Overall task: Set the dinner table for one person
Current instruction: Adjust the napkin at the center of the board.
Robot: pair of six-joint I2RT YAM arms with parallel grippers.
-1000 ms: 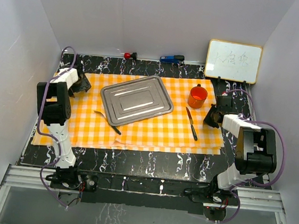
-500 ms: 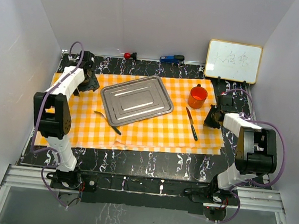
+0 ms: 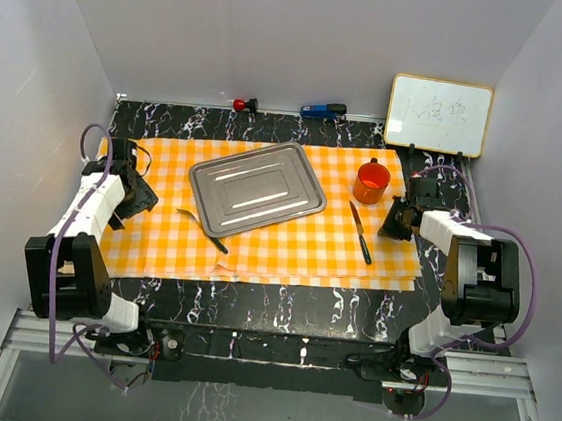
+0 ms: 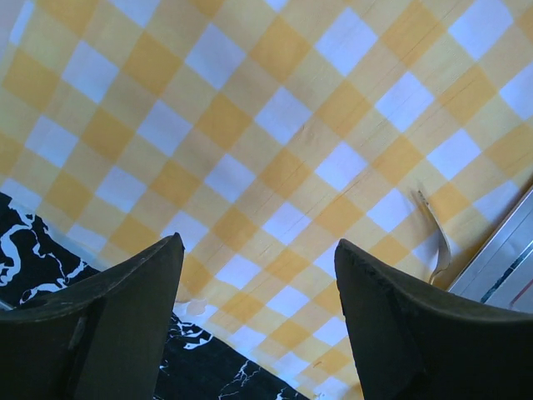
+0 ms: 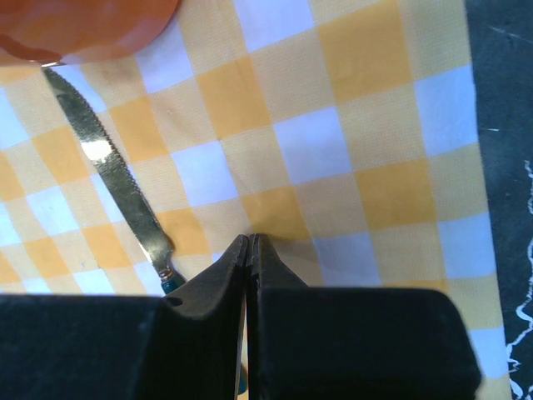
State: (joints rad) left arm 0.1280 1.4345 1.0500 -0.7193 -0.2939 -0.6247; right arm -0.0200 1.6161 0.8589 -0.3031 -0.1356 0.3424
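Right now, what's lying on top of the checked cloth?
A steel tray, an orange mug, a knife and a fork beside the tray. The cloth hides the dinner table beneath it, and the tray hides its own patch.

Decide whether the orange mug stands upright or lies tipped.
Upright: the mug shows its round open rim facing up, base on the cloth.
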